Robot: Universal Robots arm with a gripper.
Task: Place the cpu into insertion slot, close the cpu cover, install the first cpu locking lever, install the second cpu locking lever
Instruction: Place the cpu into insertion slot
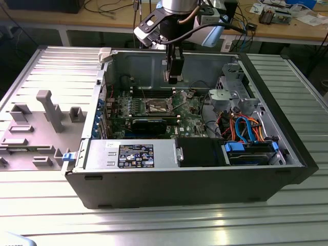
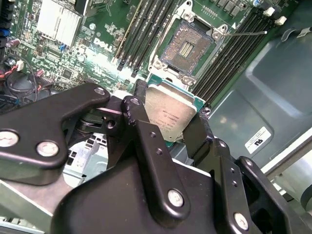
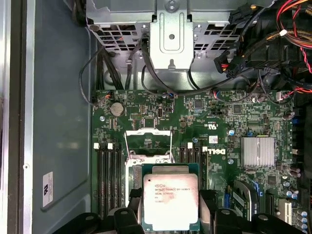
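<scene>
Second wrist view catches the cpu, silver-grey top toward the camera, gripped by two opposite edges between the black fingers of the gripper; the jaws are clamped on the chip. The cpu hangs above the insertion slot without touching it. The slot lies uncovered on the green circuit board, its dark contact field exposed inside a silvery rim. A thin wire locking lever juts from one corner of the slot across the neighbouring memory sockets.

In the first wrist view, the cpu cover is swung back off the slot. Its cut-out frame sits on the slot's side nearer the board edge where black cables loop.

In the exterior view, the arm comes down over the far wall of the open computer case. Its wrist is upright and the gripper points straight down, poised over the middle of the board. The case rests on a ribbed metal table, with a grey fixture tray near the table's edge at the exterior view's left.
</scene>
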